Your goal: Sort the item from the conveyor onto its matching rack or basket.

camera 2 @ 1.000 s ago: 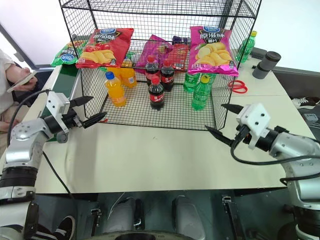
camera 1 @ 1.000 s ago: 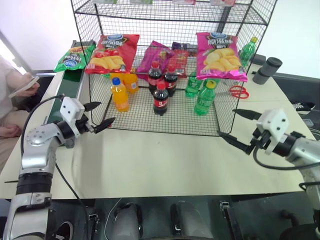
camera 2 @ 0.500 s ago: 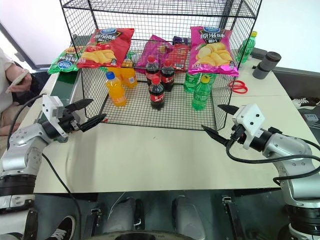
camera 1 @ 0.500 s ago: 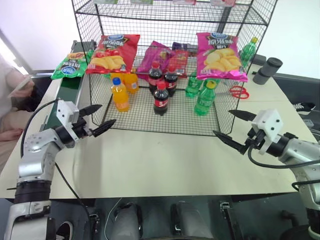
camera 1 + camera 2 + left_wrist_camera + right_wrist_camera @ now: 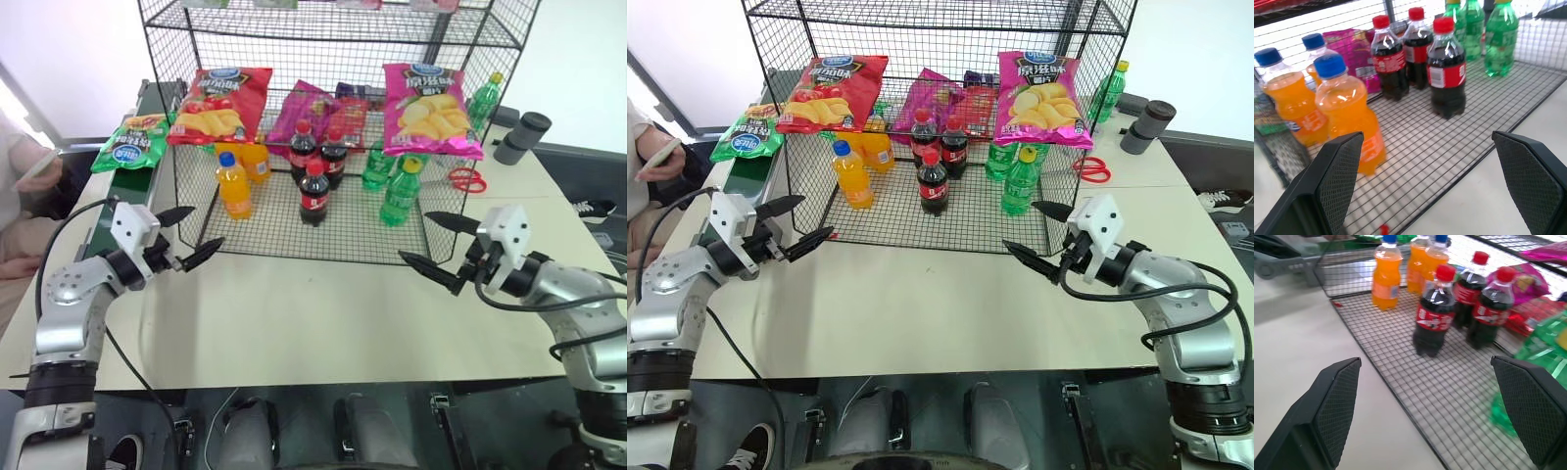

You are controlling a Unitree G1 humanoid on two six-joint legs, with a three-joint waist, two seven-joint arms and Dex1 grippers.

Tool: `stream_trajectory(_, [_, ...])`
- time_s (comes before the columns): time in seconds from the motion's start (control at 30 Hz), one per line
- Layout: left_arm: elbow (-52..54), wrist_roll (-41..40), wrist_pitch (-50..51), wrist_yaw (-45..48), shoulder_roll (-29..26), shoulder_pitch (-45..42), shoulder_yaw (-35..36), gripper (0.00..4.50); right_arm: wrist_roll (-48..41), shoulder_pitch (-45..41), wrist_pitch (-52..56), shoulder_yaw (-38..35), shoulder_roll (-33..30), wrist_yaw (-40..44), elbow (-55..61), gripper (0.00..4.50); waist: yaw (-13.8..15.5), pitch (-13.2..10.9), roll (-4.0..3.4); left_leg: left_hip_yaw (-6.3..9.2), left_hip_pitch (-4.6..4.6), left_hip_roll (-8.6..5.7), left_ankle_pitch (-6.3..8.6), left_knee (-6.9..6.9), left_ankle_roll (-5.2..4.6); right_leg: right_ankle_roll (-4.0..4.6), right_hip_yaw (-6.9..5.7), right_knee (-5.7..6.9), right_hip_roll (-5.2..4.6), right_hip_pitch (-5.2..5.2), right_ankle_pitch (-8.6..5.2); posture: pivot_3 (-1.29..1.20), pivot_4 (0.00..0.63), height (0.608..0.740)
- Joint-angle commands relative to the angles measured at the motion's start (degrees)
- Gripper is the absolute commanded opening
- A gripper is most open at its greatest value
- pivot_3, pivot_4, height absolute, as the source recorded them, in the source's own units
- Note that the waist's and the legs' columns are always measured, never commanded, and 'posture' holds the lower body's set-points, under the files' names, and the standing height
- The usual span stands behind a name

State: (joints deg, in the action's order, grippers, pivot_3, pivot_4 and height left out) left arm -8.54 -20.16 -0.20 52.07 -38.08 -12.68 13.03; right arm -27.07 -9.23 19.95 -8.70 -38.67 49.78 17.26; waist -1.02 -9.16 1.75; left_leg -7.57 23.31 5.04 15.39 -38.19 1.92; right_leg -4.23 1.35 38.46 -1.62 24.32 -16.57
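Left eye view: green crisps bag (image 5: pixel 130 149) lying on conveyor (image 5: pixel 125 181) beside rack (image 5: pixel 323 117), untouched. Left gripper (image 5: pixel 190 233) and right gripper (image 5: pixel 428 241) both spread wide, empty. Risk: glossy bag slipping, or snagging on wire mesh during reach

1. The green crisps bag (image 5: pixel 132 143) travelled along the conveyor (image 5: pixel 125 182) toward its near end, clearing the rack (image 5: pixel 333 117).
2. The right gripper (image 5: pixel 431 243) swung leftward, nearer the rack's front right corner.
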Motion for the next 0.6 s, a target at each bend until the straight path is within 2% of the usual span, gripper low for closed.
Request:
stream_trajectory(0.03, [2.5,2.3,-3.5,-2.7,-2.7,3.2,4.5,4.5,-1.3,-1.9,0.2,2.9,1.8,1.3,0.6,4.43,-0.1,0.0,0.0,0.0,0.0,0.01,0.0,0.02,0.0,0.0,0.0,0.0,0.01,0.01,0.0,0.0,0.15,0.74])
stream_trajectory(0.3, [5.6,9.0,-14.3,-10.0,-5.4,12.8,12.1,4.5,-0.8,-8.8,0.4,10.5,5.8,5.4,-4.3,4.43,0.2,0.0,0.0,-0.04,0.0,0.0,0.01,0.01,-0.02,0.01,-0.01,0.0,-0.06,0.03,0.0,0.0,0.15,0.74])
stream_trajectory(0.43, [6.6,19.7,-24.4,-16.9,-6.6,20.7,16.6,4.5,0.2,-12.3,-0.2,14.9,9.1,7.1,-6.5,4.43,0.0,0.0,0.02,-0.08,0.01,0.01,0.02,0.04,-0.02,0.02,-0.02,-0.01,-0.06,0.06,-0.01,0.0,0.15,0.74])
stream_trajectory(0.6, [4.5,32.9,-31.6,-26.8,-9.3,26.9,20.2,4.5,0.1,-14.8,0.8,17.7,10.6,10.3,-8.8,4.43,0.4,0.0,0.04,-0.11,0.02,0.04,0.02,0.08,-0.03,0.05,-0.04,-0.01,-0.08,0.1,-0.01,0.0,0.15,0.74])
